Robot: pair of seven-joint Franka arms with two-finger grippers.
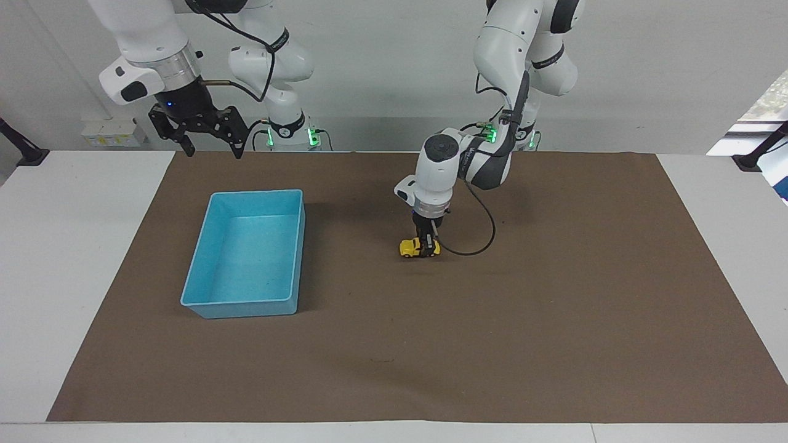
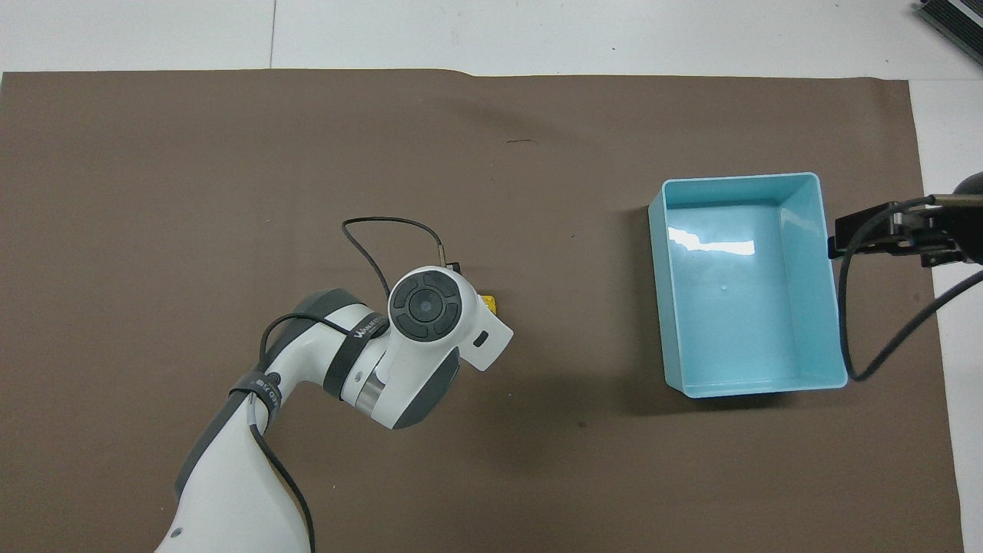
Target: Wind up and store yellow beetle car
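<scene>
A: Where is the car (image 1: 417, 247)?

B: On the brown mat (image 1: 554, 320), near the middle of the table (image 1: 80, 258), well apart from the blue tray (image 1: 196, 278). The tray sits toward the right arm's end.

A: And the left gripper (image 1: 426, 249)?

B: It points straight down onto the car, its fingers clamped on the car's body at the end toward the left arm's base. The facing view shows this plainly: the car's wheels look level with the mat, though I cannot tell if they touch it.

A: Does the overhead view show the same?

B: Barely. There the left arm's wrist covers nearly all of it; only 1 yellow corner of the car (image 2: 489, 302) peeks out beside the white housing. The fingers are hidden in that view.

A: So the grip is read from 1 view only.

B: Yes, the facing one. The overhead view does give the tray's inside (image 2: 737, 299) better: nothing lies in it, only a bright reflection on its floor.

A: The right gripper (image 1: 209, 144)?

B: It waits up in the air, fingers spread wide, holding nothing. In the facing view it hangs over the mat's edge nearest the robots, by the tray. From overhead just a dark part of the right gripper (image 2: 891, 234) shows at the picture's edge, beside the tray's wall.
</scene>
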